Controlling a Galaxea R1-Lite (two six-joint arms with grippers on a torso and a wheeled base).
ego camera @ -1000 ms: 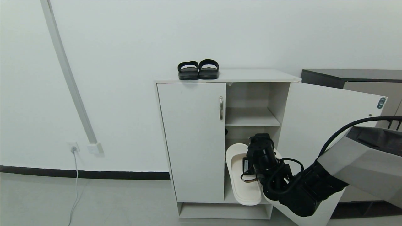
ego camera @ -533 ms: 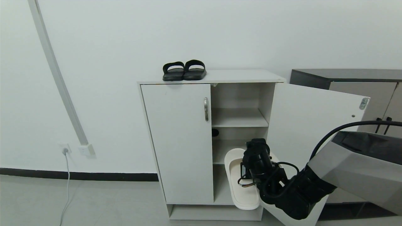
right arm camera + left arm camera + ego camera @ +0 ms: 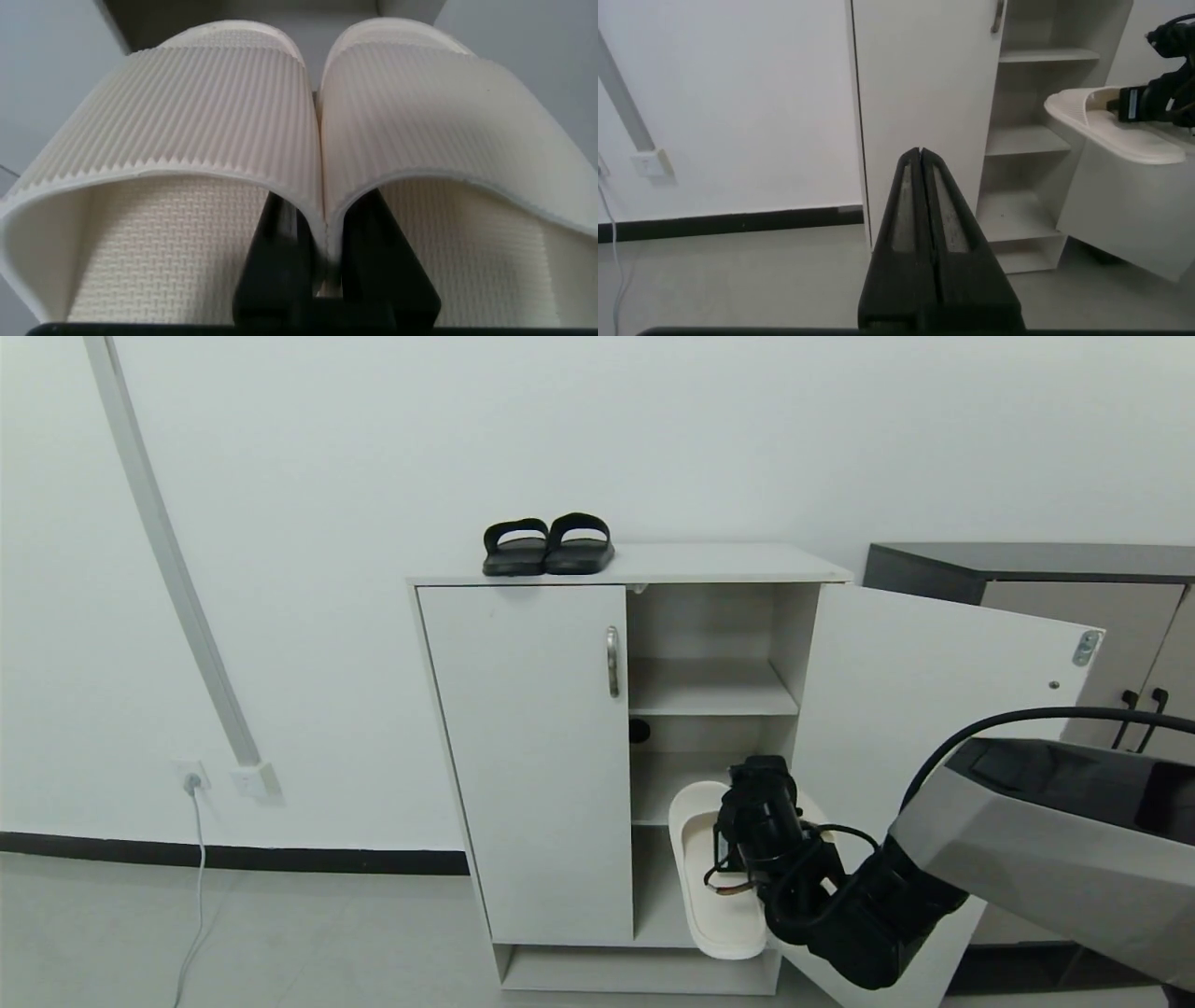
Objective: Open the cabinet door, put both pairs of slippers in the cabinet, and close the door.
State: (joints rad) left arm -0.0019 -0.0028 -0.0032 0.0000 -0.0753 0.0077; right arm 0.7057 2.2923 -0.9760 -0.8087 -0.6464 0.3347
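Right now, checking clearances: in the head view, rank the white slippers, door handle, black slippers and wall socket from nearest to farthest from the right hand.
1. white slippers, gripped in the right hand.
2. door handle, on the closed left door.
3. black slippers, on the cabinet top.
4. wall socket, far left, low on the wall.

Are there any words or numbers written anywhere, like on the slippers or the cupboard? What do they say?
No words or numbers can be read here.
The white wooden cabinet, the black rubber slippers on top of it and the cream ribbed slippers show no print.
A small pale label on the right gripper is too small to read.
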